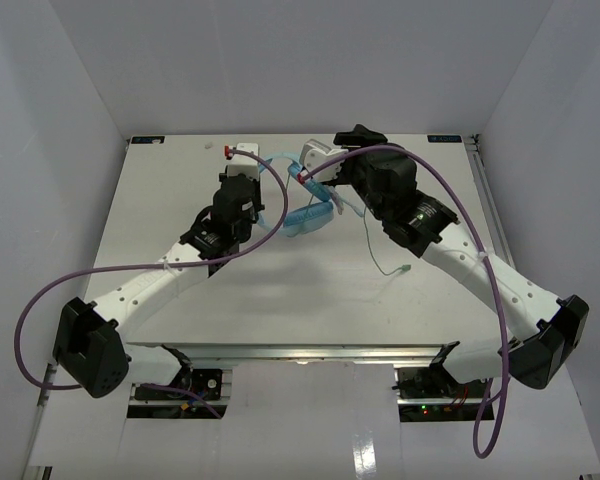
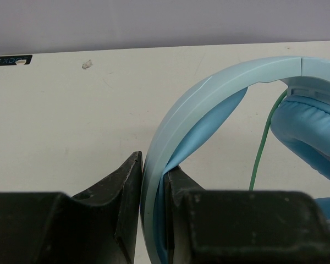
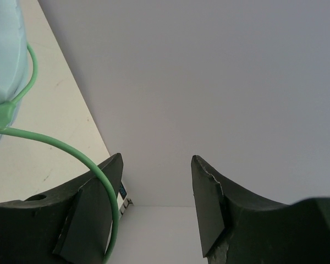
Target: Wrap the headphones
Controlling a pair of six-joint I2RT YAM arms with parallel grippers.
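The headphones (image 1: 315, 215) are at the upper centre of the top view, over the table (image 1: 160, 190) and between the two arms. The left gripper (image 2: 152, 170) is clamped on the headband (image 2: 209, 99), one finger on each side, with an earcup (image 2: 313, 132) at the frame's right. The right gripper (image 3: 157, 165) is partly open and grips nothing. The cord (image 3: 71, 147) crosses the finger at the lower left of the right wrist view.

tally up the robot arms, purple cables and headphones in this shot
robot arms: 2, left arm and right arm
purple cables: 2, left cable and right cable
headphones: 1
total: 5
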